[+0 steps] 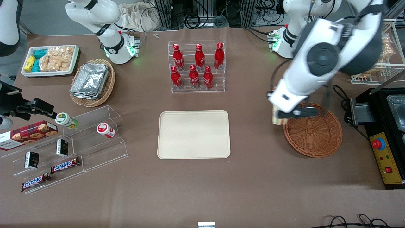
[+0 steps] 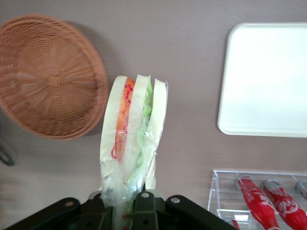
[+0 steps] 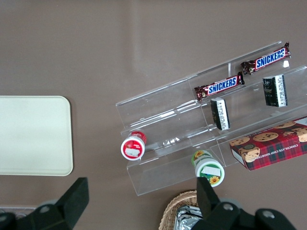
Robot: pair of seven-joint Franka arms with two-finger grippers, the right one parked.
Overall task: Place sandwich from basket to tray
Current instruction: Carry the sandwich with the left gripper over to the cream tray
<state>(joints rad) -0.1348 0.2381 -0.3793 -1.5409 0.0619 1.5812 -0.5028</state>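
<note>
clenched on the sandwich (image 2: pixel 132 139), the claw (image 1: pixel 280 119) hung at the right of the front frame, over the rim of the basket (image 1: pixel 314 133) nearest the tray (image 1: pixel 193 134). the arm hid most of the sandwich there; only a pale edge showed under the wrist. in the wrist view the wedge stood out from the dark fingers (image 2: pixel 144 208), its wrapped bread, orange-red and green layers plain, but its gripped end was cut off by the frame edge. it hung above bare brown surface (image 2: pixel 192 72), between basket (image 2: pixel 48 76) and tray (image 2: pixel 266 79), touching neither. the tray ran out of the wrist frame. red bottles (image 2: pixel 268 199) in a clear rack were partly cut off too.
</note>
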